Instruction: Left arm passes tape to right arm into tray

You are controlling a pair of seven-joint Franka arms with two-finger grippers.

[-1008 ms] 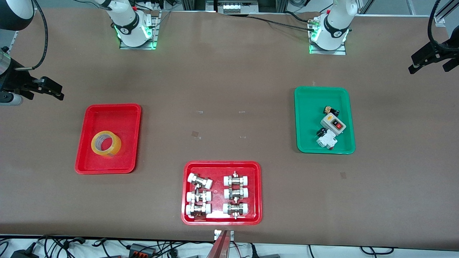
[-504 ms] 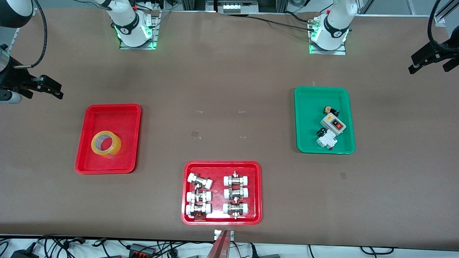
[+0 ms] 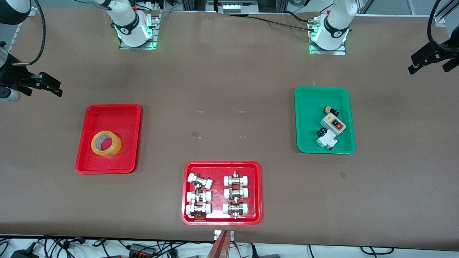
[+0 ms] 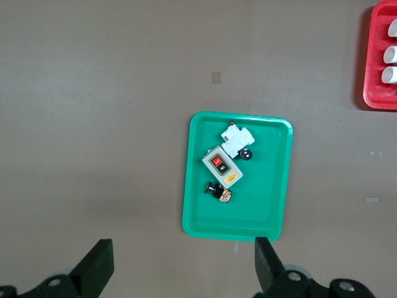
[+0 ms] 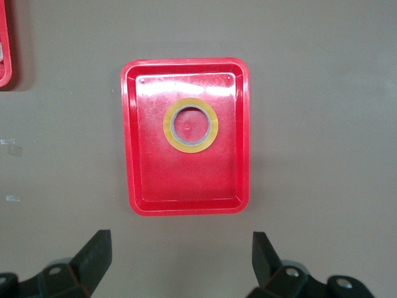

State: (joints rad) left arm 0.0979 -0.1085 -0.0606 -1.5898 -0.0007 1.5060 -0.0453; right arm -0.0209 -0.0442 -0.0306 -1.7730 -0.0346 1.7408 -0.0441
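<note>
The yellow tape point(image 3: 105, 143) lies flat in the plain red tray point(image 3: 125, 114) toward the right arm's end of the table. It also shows in the right wrist view point(image 5: 190, 125), inside the tray point(image 5: 186, 186). My right gripper point(image 3: 52, 87) is open and empty, high above the bare table beside the tray; in its own view point(image 5: 180, 261) the fingers stand wide apart. My left gripper point(image 3: 428, 62) is open and empty, high over the table at the left arm's end; it shows in its own view point(image 4: 183, 264) above the green tray.
A green tray point(image 3: 308, 104) holds a grey switch box point(image 3: 332, 124) and small parts. A wider red tray point(image 3: 257, 190) with several white-capped metal fittings point(image 3: 199, 181) sits near the front edge. Cables hang along the front edge.
My right gripper has drifted slightly up and away from the tray. The tape and the left arm have not moved.
</note>
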